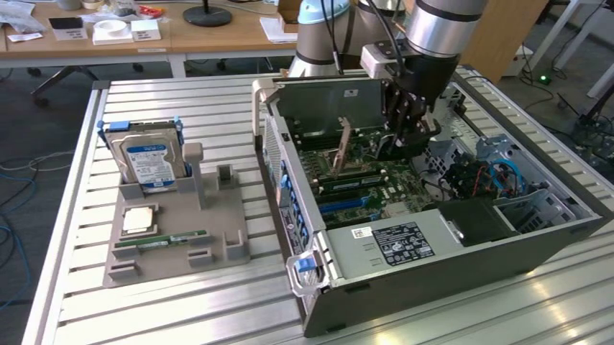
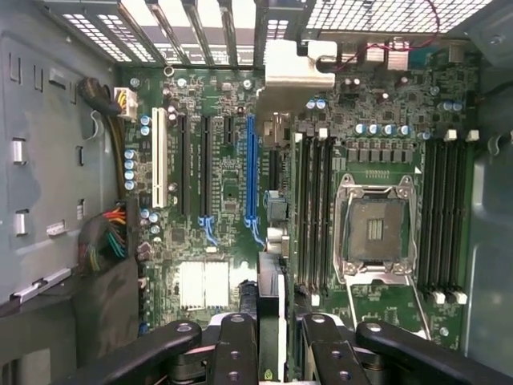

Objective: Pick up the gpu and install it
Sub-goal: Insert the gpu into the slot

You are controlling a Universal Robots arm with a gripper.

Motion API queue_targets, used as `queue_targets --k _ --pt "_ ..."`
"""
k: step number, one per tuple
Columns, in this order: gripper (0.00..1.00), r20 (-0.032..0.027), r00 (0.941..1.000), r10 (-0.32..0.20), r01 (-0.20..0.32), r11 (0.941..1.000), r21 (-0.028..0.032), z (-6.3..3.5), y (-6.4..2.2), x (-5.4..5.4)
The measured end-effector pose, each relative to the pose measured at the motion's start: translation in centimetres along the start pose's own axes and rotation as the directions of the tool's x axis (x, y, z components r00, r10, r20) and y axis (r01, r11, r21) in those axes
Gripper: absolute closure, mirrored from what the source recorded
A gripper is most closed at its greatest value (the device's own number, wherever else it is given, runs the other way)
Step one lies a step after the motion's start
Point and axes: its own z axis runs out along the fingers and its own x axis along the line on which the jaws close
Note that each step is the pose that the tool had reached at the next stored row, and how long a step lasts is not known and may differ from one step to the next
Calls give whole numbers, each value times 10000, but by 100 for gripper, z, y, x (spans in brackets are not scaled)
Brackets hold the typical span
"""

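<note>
One gpu (image 2: 271,293) here, pinched edge-on by the gripper (image 1: 405,144), which is closed partway onto it. It runs parallel to the blue slot (image 2: 250,168) and just beside it, I'd guess so the edge can line up, though I can't tell if it's seated. The open case (image 1: 432,266) around the blue slot holds the motherboard (image 2: 216,233) with a bare cpu socket (image 2: 375,228), and well away from that slot the grey tray (image 1: 172,269) has the hard drive (image 1: 154,162) and memory stick (image 1: 172,239) parked in it

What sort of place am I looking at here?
Most likely a robotics lab or workshop: a robot arm reaches into an open computer case on a slatted metal table, with wooden desks behind.
</note>
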Motion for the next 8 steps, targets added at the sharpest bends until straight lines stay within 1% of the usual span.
queue_targets --k 8 --pt "73 0 10000 -1 1 10000 1 124 40 13"
